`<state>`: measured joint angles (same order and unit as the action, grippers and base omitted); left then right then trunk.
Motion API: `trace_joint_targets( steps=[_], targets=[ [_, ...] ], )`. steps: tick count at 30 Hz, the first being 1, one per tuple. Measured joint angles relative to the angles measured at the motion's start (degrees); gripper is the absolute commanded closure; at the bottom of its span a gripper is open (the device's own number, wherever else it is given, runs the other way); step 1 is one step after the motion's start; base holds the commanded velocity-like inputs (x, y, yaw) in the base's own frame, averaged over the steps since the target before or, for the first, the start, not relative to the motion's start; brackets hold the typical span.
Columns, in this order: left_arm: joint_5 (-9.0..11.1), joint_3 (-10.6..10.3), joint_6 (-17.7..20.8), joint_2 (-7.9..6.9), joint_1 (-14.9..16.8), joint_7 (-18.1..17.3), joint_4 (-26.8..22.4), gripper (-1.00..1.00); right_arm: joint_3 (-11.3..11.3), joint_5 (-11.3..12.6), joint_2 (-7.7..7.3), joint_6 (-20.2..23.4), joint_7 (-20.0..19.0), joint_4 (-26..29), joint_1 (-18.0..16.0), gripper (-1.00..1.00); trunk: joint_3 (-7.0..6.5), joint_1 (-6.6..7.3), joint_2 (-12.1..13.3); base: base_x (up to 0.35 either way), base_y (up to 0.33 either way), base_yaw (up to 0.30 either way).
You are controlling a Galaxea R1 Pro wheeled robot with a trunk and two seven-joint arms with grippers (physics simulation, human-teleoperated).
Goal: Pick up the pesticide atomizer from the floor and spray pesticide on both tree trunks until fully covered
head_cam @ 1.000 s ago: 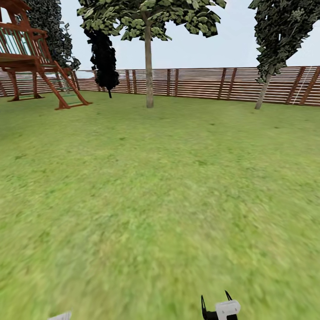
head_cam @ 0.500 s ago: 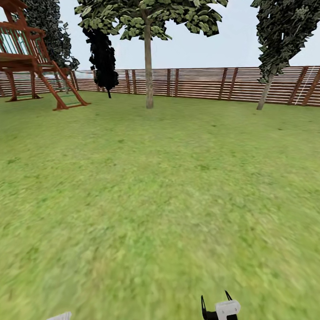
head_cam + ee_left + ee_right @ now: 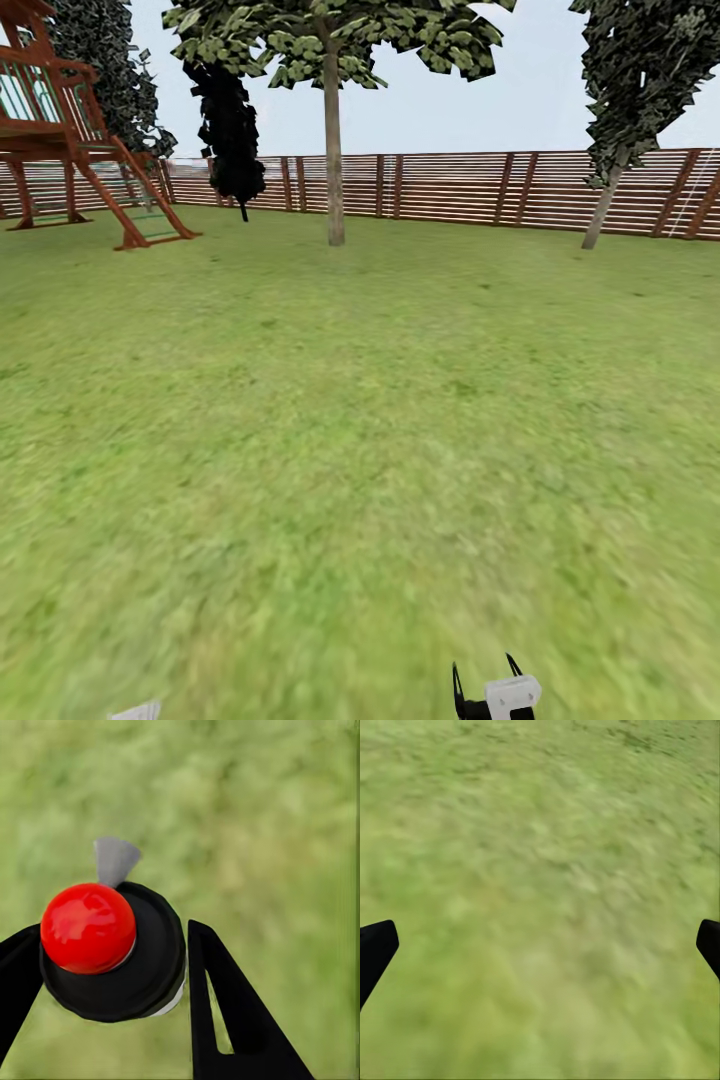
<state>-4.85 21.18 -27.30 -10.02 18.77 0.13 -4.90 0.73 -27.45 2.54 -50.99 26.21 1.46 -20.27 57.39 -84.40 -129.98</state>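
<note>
A slatted reddish fence point(image 3: 450, 190) rings the blurry lawn point(image 3: 330, 430). Left of the smooth tree trunk point(image 3: 333, 150) stands a wooden playhouse point(image 3: 70, 130). The left gripper point(image 3: 105, 975) clamps the round black pesticide atomizer point(image 3: 112, 952), red-tipped. The right gripper point(image 3: 540, 945) gapes wide above grass.

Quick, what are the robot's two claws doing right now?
Left gripper: shut on the pesticide atomizer.
Right gripper: open, holding nothing, over grass.
</note>
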Motion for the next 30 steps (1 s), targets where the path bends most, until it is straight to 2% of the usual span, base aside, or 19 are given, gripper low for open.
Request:
trace_joint_targets(
  steps=[30],
  targets=[
    [0.00,0.02,0.00,0.01,-0.02,-0.01,0.00,1.00,0.00,0.00,0.00,0.00,0.00,0.00,0.00,-1.00,0.00,0.00,0.00,0.339,0.000,0.000]
  ],
)
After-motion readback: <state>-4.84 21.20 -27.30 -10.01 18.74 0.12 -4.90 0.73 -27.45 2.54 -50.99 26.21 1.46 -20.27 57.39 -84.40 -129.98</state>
